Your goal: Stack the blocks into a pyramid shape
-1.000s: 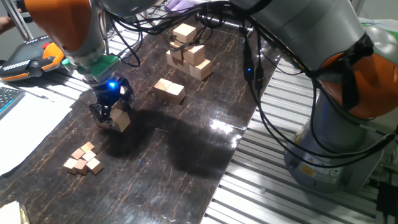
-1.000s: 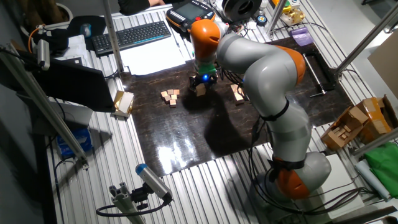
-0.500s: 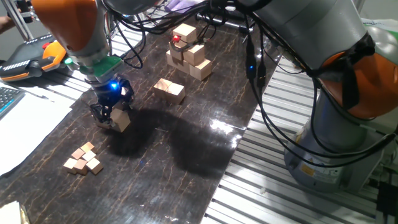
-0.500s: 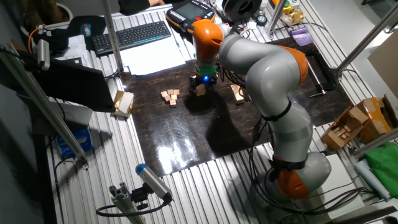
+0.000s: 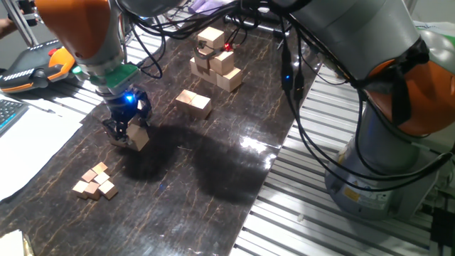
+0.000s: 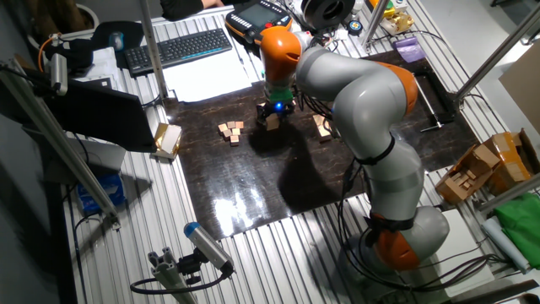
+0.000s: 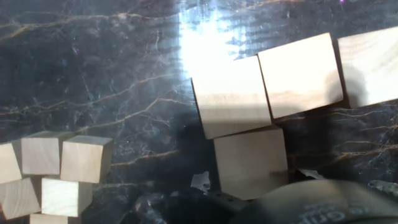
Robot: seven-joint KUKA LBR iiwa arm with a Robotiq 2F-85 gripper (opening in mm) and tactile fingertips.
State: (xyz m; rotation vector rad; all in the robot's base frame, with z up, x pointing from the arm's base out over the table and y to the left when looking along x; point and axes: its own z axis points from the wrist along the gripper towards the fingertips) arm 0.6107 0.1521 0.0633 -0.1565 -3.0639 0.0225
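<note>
My gripper (image 5: 125, 132) (image 6: 272, 117) is down at the dark table's left part, right at a tan wooden block (image 5: 138, 136). The hand view shows this block (image 7: 251, 162) lying against a row of three more blocks (image 7: 298, 78), with its lower edge under a dark part of my hand (image 7: 311, 202). The fingers are still closing and do not grip it yet. Two further blocks (image 5: 193, 102) (image 6: 322, 127) lie side by side toward the table's middle. A stepped pyramid shape shows.
A taller stack of bigger cubes (image 5: 215, 58) stands at the back of the table. Several tiny cubes (image 5: 95, 180) (image 6: 229, 131) (image 7: 56, 174) cluster near the front left. A keyboard (image 6: 179, 49) and white papers (image 5: 32, 146) lie beyond the table's left edge.
</note>
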